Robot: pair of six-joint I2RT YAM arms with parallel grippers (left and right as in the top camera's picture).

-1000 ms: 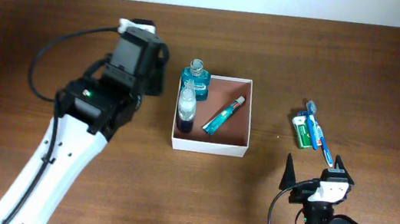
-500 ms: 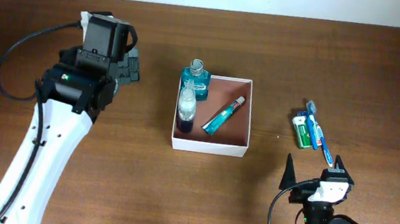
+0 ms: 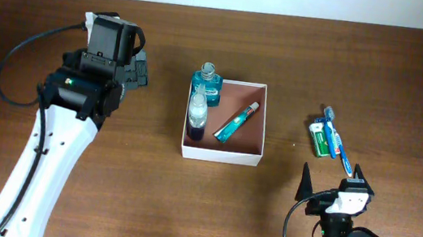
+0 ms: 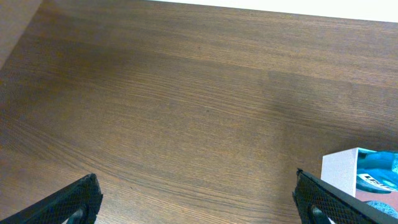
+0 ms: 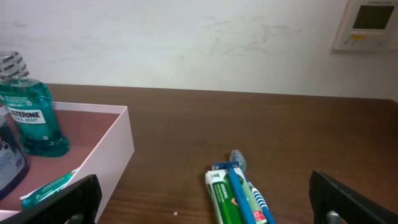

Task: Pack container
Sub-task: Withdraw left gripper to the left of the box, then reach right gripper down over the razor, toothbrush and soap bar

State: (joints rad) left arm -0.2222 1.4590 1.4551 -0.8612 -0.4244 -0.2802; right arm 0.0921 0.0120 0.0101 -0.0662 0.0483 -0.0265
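Left arm: a second ago it was sitting close to the left wall of the container [image 3: 221, 154]. It is now standing well off to the far left, and over the last half second nothing is moving. The left gripper [image 3: 139, 73] is hanging wide and empty. Its wrist view is showing bare wood between the fingers, with only a container corner [image 4: 341, 171] at the right edge.

Reading: a drop-off looks finished and the arm is clearing out.

The container is sitting mid-table and holding three items:
- mouthwash [image 3: 207, 83], upright in the far left corner
- a clear bottle [image 3: 197, 110], just beside the mouthwash
- a teal tube [image 3: 235, 122], lying diagonally on the red-brown floor

Packing is looking partly done. Two toothbrushes [image 3: 338, 142] and a green pack [image 3: 320, 138] are lying together on the table, well to the right of the container.

The right gripper [image 3: 332, 179] is waiting near the front edge, spread wide and holding nothing. The toothbrushes and pack are lying ahead of it in its wrist view, so they seem to be the likely next pick.

Surface: the table [image 3: 381, 75] is dark brown wood grain, matte, with no clutter beyond the items listed. The left arm's black cable [image 3: 19, 56] is looping above it.

Room: a white wall [image 5: 186, 37] is running behind the table, with a small panel [image 5: 371, 22] mounted at the upper right.
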